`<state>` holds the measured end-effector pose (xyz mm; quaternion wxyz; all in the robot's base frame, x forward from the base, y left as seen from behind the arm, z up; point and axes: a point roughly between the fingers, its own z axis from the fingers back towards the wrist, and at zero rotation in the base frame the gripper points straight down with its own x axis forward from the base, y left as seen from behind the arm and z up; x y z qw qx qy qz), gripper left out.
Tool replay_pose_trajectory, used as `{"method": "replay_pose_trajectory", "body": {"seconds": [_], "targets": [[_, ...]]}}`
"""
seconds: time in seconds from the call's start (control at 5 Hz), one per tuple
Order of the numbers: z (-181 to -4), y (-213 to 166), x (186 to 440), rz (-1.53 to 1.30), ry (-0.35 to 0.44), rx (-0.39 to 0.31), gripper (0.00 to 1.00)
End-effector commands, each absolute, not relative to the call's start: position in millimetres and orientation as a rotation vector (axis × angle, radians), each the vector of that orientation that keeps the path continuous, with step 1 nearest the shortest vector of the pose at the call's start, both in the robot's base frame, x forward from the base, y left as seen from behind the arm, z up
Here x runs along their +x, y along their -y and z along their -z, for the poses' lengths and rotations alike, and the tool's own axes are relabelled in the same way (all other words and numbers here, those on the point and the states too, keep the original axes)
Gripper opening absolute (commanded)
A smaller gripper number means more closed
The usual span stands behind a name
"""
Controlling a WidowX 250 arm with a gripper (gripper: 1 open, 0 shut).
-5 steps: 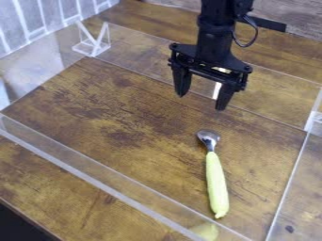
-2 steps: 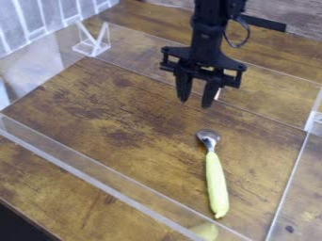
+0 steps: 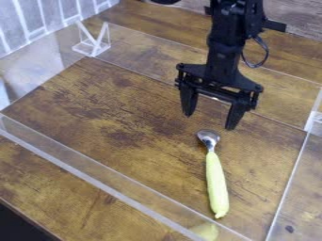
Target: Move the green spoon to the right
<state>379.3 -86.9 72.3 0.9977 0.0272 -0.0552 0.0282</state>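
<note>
One slim spoon with a yellow-green plastic handle and a small round grey metal bowl (image 3: pixel 214 172) lies on the brown wooden tabletop (image 3: pixel 101 113); one black robot arm carries one black two-fingered gripper (image 3: pixel 213 114); one small clear plastic stand (image 3: pixel 88 40) sits at the far left corner of the work area.

Clear acrylic walls (image 3: pixel 75 169) fence the wooden surface — a low one runs along the near-left edge, another along the right side, and further panes rise at the back left; none of them stands between the gripper and the spoon, and the wood between the two is bare.

The gripper points straight down with its two fingers spread wide apart and nothing between them; it hangs above the table, holding nothing.

The spoon lies flat toward the near right part of the enclosure, its grey bowl at the far end and its handle running toward the near edge, tilted slightly rightward; the bowl sits just in front of and below the gripper's fingertips — near, yet not touching; the handle's tip lies close to the near acrylic wall.
</note>
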Motion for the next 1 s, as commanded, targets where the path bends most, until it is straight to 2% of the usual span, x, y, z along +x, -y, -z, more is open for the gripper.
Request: {"method": "replay_pose_trajectory", "body": {"seconds": [0.0,0.4,0.8], "targets": [[-76.0,92,385,0.052,0.158,0.038,1.00],[-87.2,74,392,0.139,0.163,0.041,1.00],[-100.5,76,385,0.157,0.190,0.047,1.00]]}}
